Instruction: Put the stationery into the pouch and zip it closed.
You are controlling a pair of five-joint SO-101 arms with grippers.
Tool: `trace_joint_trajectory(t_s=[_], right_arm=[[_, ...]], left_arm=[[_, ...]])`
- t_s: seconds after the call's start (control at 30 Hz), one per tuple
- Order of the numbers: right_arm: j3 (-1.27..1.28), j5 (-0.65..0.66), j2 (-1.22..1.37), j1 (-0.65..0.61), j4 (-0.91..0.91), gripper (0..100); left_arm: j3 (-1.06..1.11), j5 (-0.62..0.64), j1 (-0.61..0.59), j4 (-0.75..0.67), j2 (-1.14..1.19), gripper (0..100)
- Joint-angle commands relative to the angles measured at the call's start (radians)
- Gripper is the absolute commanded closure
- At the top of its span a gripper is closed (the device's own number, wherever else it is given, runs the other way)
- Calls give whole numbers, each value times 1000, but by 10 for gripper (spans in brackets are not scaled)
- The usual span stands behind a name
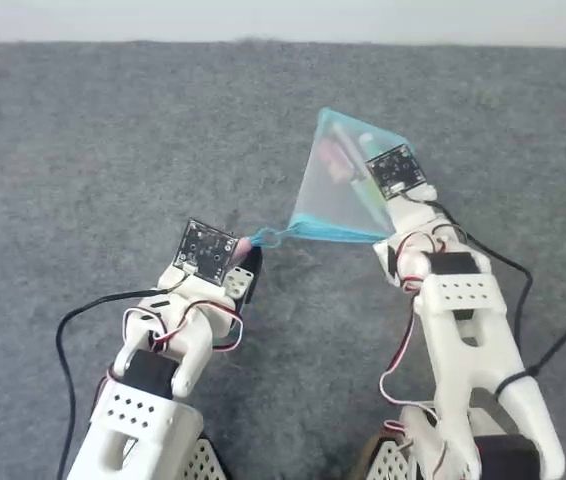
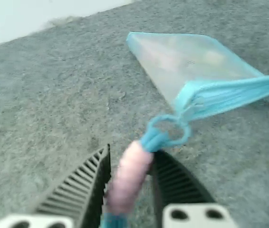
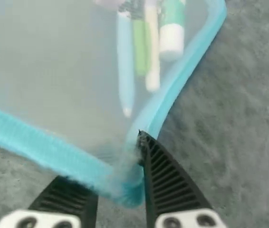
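A grey felt-like surface (image 1: 83,130) covers the whole table and runs back to a strip of pale wall (image 1: 263,18) along the far edge. Two white arms reach in from the near side. Between them a translucent plastic pouch edged in light blue (image 1: 341,190) is held up on a tilt, its broad face fanning away from the arms. Whether its far corner touches the felt cannot be told. The left gripper (image 2: 129,164) has its black ribbed fingers (image 2: 89,178) parting around a soft pink pull tab (image 2: 130,173). The tab hangs from a small light-blue ring (image 2: 187,134) at the zip's end. From that ring the light-blue zip band (image 2: 239,92) stretches straight across to the other arm, and the part in sight looks joined. The right gripper (image 3: 125,175) pinches the opposite corner of the pouch, where the zip band meets the side trim. One black finger (image 3: 165,180) lies on each face of the plastic. Through the clear wall the stationery shows lying together near the side trim: a light-blue pen (image 3: 125,61), a green pen (image 3: 139,42), a pale cream pen (image 3: 152,47) and a green glue stick with a white cap (image 3: 172,28).
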Motion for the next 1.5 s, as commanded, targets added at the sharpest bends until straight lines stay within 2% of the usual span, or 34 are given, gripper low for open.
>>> trace_joint_trajectory(t_s=[0.0, 0.2, 0.33, 0.5, 0.63, 0.73, 0.93, 1.03, 1.23, 1.33, 1.47], right_arm=[[-94, -3, 13, 59, 107, 917], [-166, 0, 13, -65, 289, 807], [-204, -6, -22, -137, 397, 799], [-206, -54, -223, -160, 478, 797], [-199, -51, -390, -206, 576, 797], [-153, -8, -478, -216, 575, 796], [-64, 14, -515, -206, 561, 796], [-58, 3, -539, -148, 556, 804], [-12, -49, -691, -4, 550, 998], [91, -37, -786, 25, 550, 960], [245, 18, -921, 28, 518, 958]], left_arm=[[-4, -8, -3, -31, -12, 844], [-4, -12, 2, -31, -11, 840], [-4, -12, 2, -31, -12, 840], [-4, -12, -3, -31, -12, 840], [-4, -12, -6, -31, -14, 840], [-2, -12, -6, -29, -14, 840], [5, -14, -8, -31, -14, 840], [5, -14, -9, -32, -14, 842], [4, -15, -32, -44, -15, 841], [5, -11, -87, -83, -15, 841], [5, -8, -137, -110, -15, 840]])
